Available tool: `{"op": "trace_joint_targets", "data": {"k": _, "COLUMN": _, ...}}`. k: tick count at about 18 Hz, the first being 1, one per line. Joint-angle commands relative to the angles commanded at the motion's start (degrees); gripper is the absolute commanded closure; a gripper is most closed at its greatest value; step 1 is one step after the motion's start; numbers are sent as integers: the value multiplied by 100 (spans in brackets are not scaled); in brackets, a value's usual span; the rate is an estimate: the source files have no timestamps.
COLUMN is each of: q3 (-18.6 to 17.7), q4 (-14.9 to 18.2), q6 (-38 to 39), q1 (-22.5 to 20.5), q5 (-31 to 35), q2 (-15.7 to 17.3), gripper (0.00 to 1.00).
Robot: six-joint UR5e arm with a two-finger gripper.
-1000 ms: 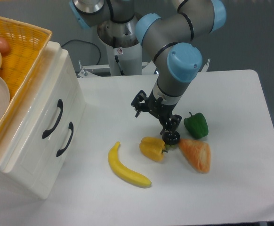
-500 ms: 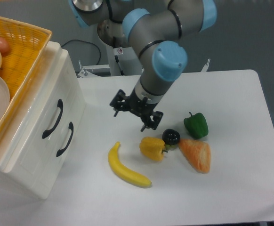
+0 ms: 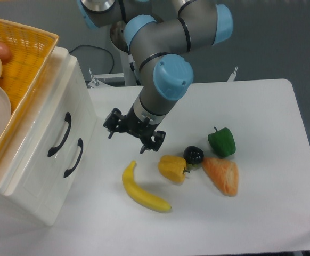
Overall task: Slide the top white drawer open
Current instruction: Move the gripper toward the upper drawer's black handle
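**Arm hangs beside shut cabinet**

The top white drawer (image 3: 59, 128) sits closed in the white cabinet (image 3: 38, 176) at the worktop's (image 3: 261, 213) left edge, above the lower drawer (image 3: 72, 160). On the cabinet, a yellow woven basket (image 3: 22, 58) holds pale, rounded items. No writing is legible. Right of the cabinet, the gripper (image 3: 127, 140) points down over the worktop, jaws spread apart and holding nothing, with a banana (image 3: 141, 189) below.

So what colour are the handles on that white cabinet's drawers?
Black, both of them: the top white drawer's handle and the lower drawer's handle, clear in the fixed camera view.
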State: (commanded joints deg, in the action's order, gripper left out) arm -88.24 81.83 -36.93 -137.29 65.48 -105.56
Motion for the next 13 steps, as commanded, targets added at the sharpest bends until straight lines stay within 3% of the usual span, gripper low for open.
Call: {"op": "trace_joint_targets", "data": {"k": 13, "q3": 26, "q4": 17, "q6": 616, "q1": 624, "q5": 405, "q2": 26, "gripper": 0}}
